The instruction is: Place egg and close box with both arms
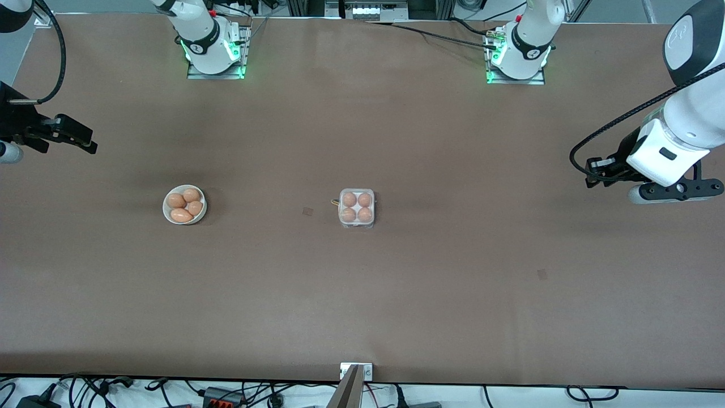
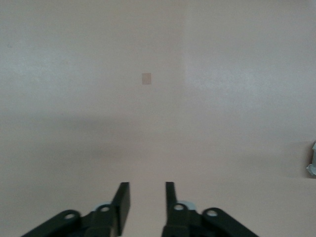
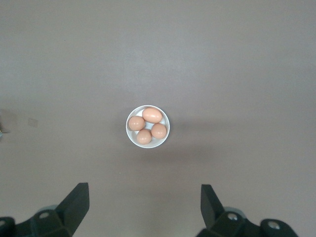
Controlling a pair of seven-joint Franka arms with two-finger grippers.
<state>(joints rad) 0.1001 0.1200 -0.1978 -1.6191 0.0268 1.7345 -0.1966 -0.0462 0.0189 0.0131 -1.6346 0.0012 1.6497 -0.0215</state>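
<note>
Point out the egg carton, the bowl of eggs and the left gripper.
egg carton [image 1: 356, 208]: front view, middle of the clear lid.
bowl [image 1: 168, 214]: front view, bare white rim.
left gripper [image 2: 147, 205]: left wrist view, gap midway between the fingertips.

One box [image 1: 357, 208] holding four eggs [image 1: 357, 207]; one bowl [image 1: 184, 204] holding four eggs; two arms [image 1: 688, 107]; one bench [image 1: 362, 294].
</note>
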